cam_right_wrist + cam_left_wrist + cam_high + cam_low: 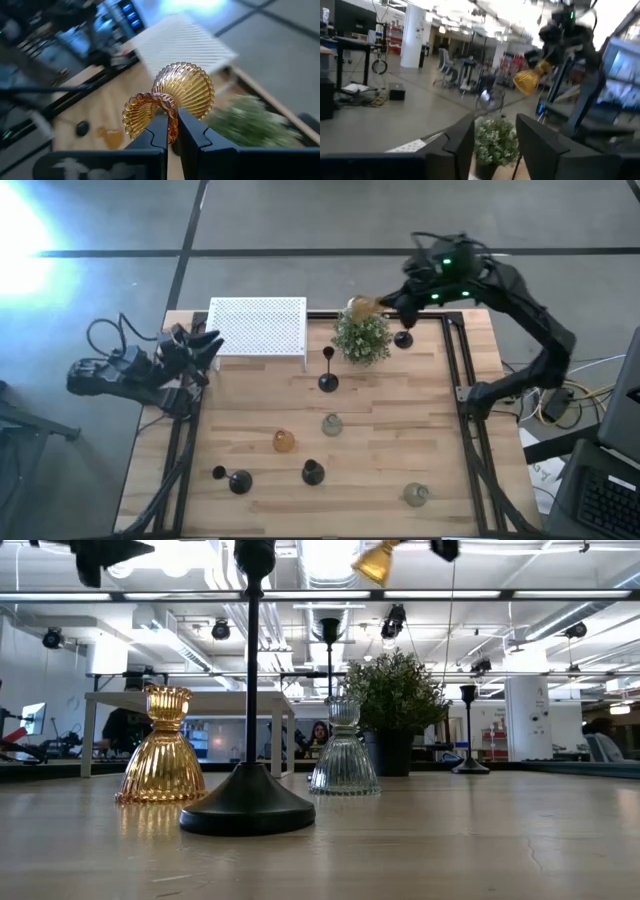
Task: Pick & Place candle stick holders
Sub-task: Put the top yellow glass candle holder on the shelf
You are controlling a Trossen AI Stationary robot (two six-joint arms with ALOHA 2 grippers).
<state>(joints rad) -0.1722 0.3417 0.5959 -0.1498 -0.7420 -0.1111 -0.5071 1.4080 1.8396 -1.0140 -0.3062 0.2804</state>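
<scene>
My right gripper is shut on an amber glass holder, held in the air over the bushy plant at the table's far side; it also shows in the low view and the left wrist view. My left gripper is open and empty at the table's left edge. Another amber holder, clear ones and black ones stand on their bases. Each black holder stands upright. My right gripper pinches the amber holder between its two fingers at the narrow ribbed cup end, beside the bell-shaped base. It comes from the table's right side. The holder is lifted clear and tipped, its bell pointing away from the fingers.
The white perforated box stands at the far left, next to the plant. Black rails run along the table's left and right sides. In the low view the nearest black holder stands between the amber and clear ones.
</scene>
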